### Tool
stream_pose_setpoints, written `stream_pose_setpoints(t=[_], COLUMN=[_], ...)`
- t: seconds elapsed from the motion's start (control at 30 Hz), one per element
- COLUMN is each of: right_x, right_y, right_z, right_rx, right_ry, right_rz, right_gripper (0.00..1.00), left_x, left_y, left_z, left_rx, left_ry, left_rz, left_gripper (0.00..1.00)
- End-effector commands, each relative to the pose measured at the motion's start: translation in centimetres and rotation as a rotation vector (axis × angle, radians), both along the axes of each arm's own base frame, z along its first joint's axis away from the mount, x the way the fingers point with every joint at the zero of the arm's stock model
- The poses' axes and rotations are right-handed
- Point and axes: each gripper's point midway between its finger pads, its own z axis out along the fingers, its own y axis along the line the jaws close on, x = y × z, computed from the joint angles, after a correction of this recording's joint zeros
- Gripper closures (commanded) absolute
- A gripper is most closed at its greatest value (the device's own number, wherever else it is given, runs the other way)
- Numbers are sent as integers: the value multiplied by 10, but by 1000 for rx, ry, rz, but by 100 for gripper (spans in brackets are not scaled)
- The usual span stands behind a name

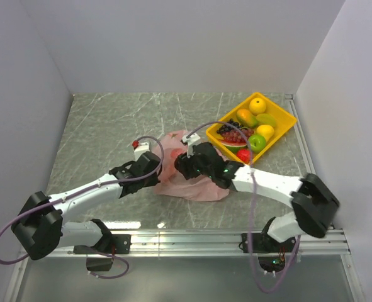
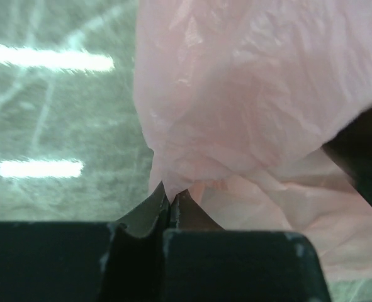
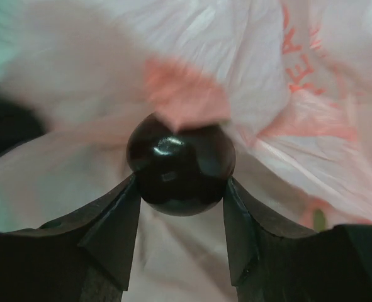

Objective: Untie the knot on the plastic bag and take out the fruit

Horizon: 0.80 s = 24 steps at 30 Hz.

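The pink plastic bag (image 1: 189, 185) lies crumpled on the table between both arms. My left gripper (image 2: 170, 196) is shut, pinching a fold of the bag's (image 2: 255, 107) edge at its left side (image 1: 153, 165). My right gripper (image 3: 180, 182) reaches into the bag (image 3: 248, 56) from the right (image 1: 184, 165). Its two fingers press on both sides of a glossy dark plum (image 3: 180, 165), one of the fruit. Other fruit (image 1: 257, 104) lies in the yellow tray (image 1: 285, 116). No knot shows in any view.
The yellow tray at the back right also holds grape bunches (image 1: 231, 133), a green apple (image 1: 257, 142) and a small red fruit (image 1: 244, 155). White walls close in the table on three sides. A metal rail (image 1: 192, 238) runs along the near edge.
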Motion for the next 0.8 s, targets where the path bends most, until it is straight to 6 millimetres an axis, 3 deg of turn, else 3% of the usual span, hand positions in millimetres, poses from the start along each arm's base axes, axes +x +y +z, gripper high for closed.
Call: stream_pose_setpoints(t=[0.0,0.1,0.2,0.23,0.33,0.4,0.5,0.53,0.63,0.67,0.73,0.77], right_x=[-24,-38,-37,-32,5,42,75,89,108,119,130,139], right_y=[8,4,-6,-11,-53,-104,-163,-196,-238,-265,-283,-306], right_z=[80,125,167,180,194,188,172,166,139,130,122,109], right_rx=[162,234,291,304,247,192,143,125,122,138,168,181], right_ry=[-92,-138,-215,-242,-314,-321,-303,-294,-232,-214,-179,-147], right_rz=[131,191,180,155,-59,-292,-556,-670,-839,-932,-981,-1050], right_gripper=[100,100,100,100,100,100,100,100,100,100,97,96], left_x=[18,24,29,30,31,31,28,28,25,23,20,18], left_y=[13,26,42,50,66,74,85,91,109,114,128,131], left_z=[29,43,55,58,76,91,115,119,134,141,145,147], left_rx=[49,85,109,127,161,161,167,182,188,178,167,157], left_ry=[-78,-110,-135,-133,-178,-227,-313,-335,-412,-438,-465,-477], left_rz=[38,67,107,122,151,159,158,155,213,236,317,333], left_gripper=[99,100,99,99,99,99,99,99,99,99,99,99])
